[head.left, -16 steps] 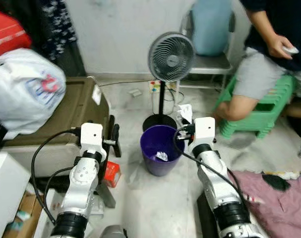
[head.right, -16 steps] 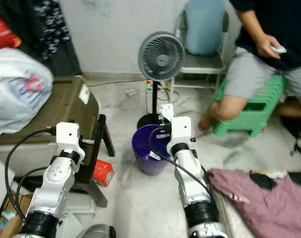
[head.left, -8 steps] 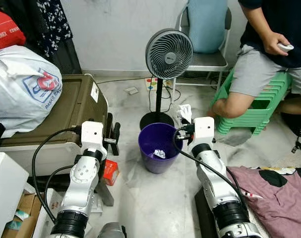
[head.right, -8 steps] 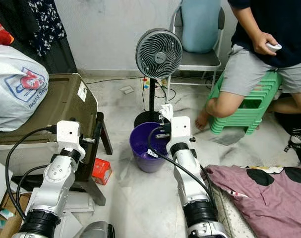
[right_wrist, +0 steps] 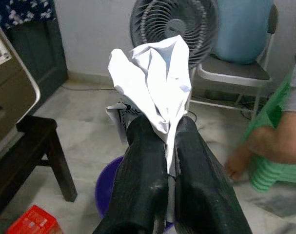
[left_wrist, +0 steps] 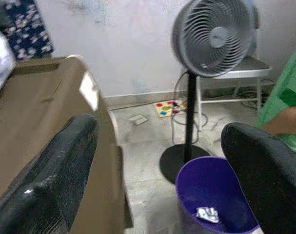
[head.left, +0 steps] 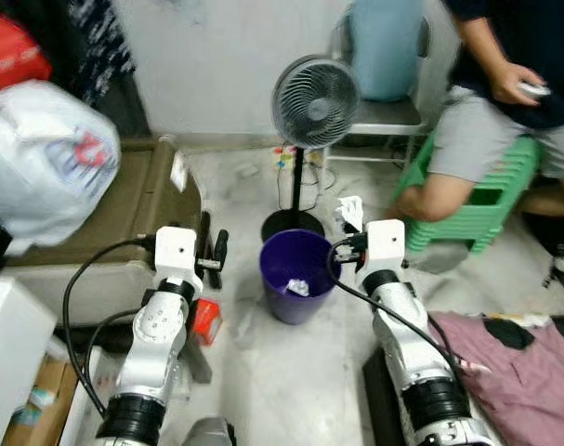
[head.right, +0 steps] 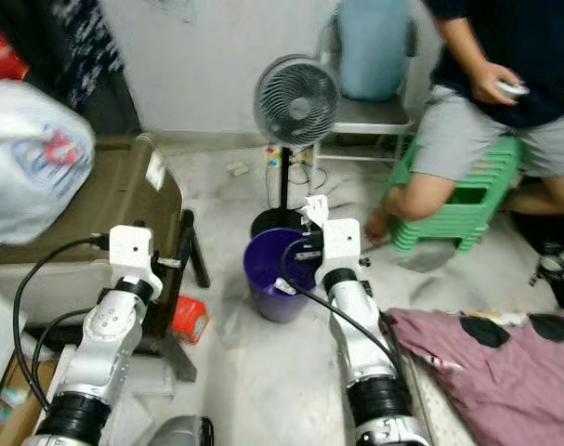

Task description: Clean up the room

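A brown hard-shell suitcase lies at the robot's left, a grey standing fan behind a round purple plastic bin on the pale floor. The right gripper pinches a crumpled white paper just above the bin's right rim. The left gripper hovers beside the suitcase, fingers spread wide. A small paper scrap lies inside the bin.

— What sits on the floor?
— A purple bin before a fan's base, a red box by a stool, a pink cloth, a green stool.
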Tool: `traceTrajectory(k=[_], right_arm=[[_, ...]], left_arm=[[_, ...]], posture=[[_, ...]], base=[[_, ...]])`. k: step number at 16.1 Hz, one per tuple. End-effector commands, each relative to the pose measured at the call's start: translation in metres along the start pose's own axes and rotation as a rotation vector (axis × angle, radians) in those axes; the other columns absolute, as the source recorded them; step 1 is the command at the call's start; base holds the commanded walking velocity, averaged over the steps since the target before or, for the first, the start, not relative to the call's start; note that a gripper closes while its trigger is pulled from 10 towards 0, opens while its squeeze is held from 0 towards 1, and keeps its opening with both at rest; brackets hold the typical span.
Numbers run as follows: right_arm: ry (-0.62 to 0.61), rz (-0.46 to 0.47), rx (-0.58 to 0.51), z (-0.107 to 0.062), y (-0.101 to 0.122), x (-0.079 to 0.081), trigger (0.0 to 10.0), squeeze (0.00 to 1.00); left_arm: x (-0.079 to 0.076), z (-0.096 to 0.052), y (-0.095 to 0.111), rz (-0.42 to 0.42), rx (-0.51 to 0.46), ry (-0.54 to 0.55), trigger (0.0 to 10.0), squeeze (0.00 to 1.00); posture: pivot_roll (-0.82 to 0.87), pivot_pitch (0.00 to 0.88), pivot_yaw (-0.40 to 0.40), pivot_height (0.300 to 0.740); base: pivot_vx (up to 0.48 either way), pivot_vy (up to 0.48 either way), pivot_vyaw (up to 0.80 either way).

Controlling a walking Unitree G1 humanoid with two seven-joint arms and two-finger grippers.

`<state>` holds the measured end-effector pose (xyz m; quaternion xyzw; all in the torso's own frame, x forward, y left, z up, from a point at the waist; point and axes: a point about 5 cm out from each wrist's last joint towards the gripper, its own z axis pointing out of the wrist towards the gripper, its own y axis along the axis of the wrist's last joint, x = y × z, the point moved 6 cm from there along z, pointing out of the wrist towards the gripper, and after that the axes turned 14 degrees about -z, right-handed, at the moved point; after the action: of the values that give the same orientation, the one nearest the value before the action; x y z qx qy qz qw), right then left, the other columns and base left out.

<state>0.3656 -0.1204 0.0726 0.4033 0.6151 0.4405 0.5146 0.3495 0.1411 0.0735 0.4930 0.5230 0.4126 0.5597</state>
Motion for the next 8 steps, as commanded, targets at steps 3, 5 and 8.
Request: traceTrajectory(k=[3, 5, 8], right_arm=[[0.007, 0.008, -0.020, 0.0022, 0.0066, 0.0030, 10.0, 0.00], [0.008, 0.007, -0.020, 0.0021, 0.0063, 0.0032, 10.0, 0.00], [0.009, 0.007, -0.019, 0.0020, 0.0061, 0.0035, 10.0, 0.00]], left_arm=[[0.0043, -0.0004, 0.0002, 0.002, 0.005, 0.011, 10.0, 0.00], [0.0038, -0.0005, 0.0002, 0.003, 0.005, 0.007, 10.0, 0.00], [0.0034, -0.0007, 0.0001, 0.003, 0.005, 0.005, 10.0, 0.00]], posture=[[0.06, 0.000, -0.003, 0.740], [0.06, 0.000, -0.003, 0.740], [0.06, 0.000, -0.004, 0.740]], base=[[0.000, 0.000, 0.60], [0.000, 0.000, 0.00], [0.000, 0.000, 0.00]])
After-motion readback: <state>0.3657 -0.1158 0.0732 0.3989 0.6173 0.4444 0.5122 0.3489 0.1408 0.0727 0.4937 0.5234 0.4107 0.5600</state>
